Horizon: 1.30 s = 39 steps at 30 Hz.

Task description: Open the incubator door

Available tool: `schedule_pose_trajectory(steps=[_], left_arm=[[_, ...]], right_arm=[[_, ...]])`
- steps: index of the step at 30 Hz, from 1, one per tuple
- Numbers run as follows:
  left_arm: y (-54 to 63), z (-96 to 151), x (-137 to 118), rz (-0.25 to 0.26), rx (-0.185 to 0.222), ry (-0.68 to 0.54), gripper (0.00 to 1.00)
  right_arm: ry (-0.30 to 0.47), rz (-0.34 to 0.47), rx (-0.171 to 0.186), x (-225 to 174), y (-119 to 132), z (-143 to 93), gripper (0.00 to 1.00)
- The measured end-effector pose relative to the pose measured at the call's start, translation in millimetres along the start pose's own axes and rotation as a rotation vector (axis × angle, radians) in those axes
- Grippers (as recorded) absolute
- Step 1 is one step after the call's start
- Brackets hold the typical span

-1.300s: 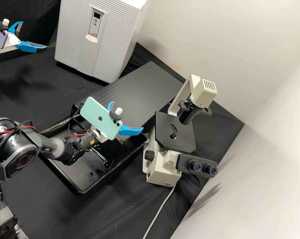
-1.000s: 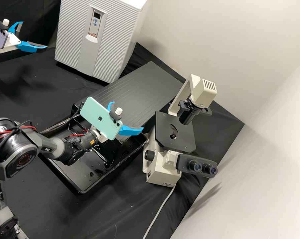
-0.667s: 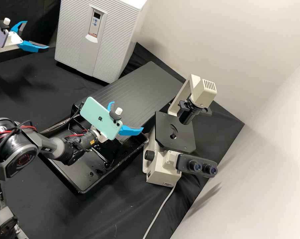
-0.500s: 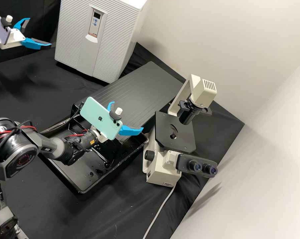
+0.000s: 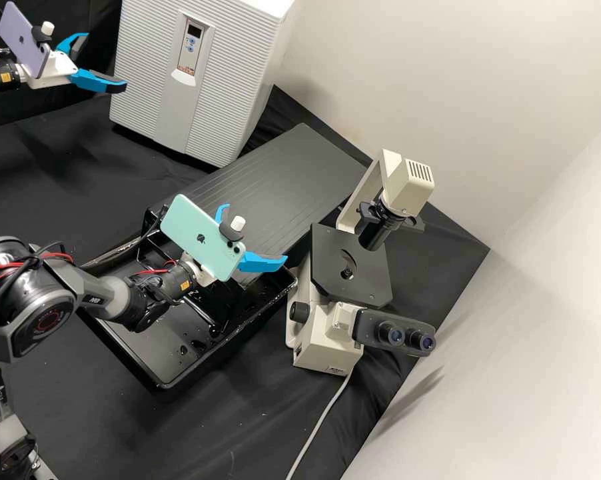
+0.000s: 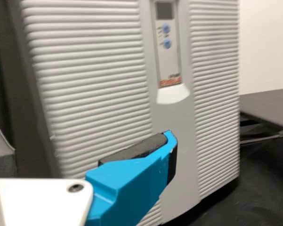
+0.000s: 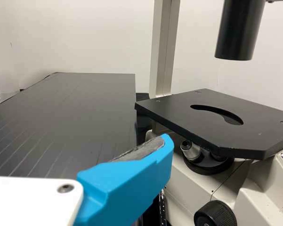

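The black cloth-covered bench [image 5: 54,173] spreads below both pairs of jaws. The tall pale-grey plastic incubator [image 5: 230,100] stands just ahead of the left jaws, its ribbed grey door [image 6: 89,94] shut and facing them; whether a finger touches it I cannot tell. The flat black board with thin parallel lines [image 5: 307,173] lies beyond and below the right jaws. The cream metal microscope with a flat black stage [image 5: 354,287] stands ahead of the right jaws, apart from them. The glossy black rectangular tray with droplets inside [image 5: 155,347] sits behind and below those same jaws. The white left gripper [image 5: 106,60] has its two blue jaws well apart, with nothing between them — likewise the white right gripper [image 5: 258,231], jaws spread and holding nothing. A mint-green phone [image 5: 194,233] is mounted behind the right jaws, a lilac phone [image 5: 22,40] behind the left. The narrow control panel with two round blue buttons [image 5: 189,57] is on the incubator's front, beyond the left jaws.
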Motion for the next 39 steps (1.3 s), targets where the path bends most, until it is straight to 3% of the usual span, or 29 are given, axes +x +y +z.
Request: schedule_pose_trajectory(steps=[4, 19, 27, 33, 39], left_arm=[[3.8, 1, 12, 0.012, 0.005, -0.045, 1.0], [21.1, 1, 30, 0.067, -0.048, -0.085, 1.0], [7.3, -5, 37, 0.03, -0.093, -0.097, 1.0], [-3.0, -8, 43, 0.014, -0.099, -0.093, 1.0], [-5.8, -10, 46, 0.004, -0.101, -0.087, 1.0]], right_arm=[[0.0, 0.0, 0.0, 0, 0, 0, 1.0], [0.0, 0.0, 0.0, 0, 0, 0, 1.0], [0.0, 0.0, 0.0, 0, 0, 0, 1.0], [0.0, 0.0, 0.0, 0, 0, 0, 1.0], [0.0, 0.0, 0.0, 0, 0, 0, 1.0]])
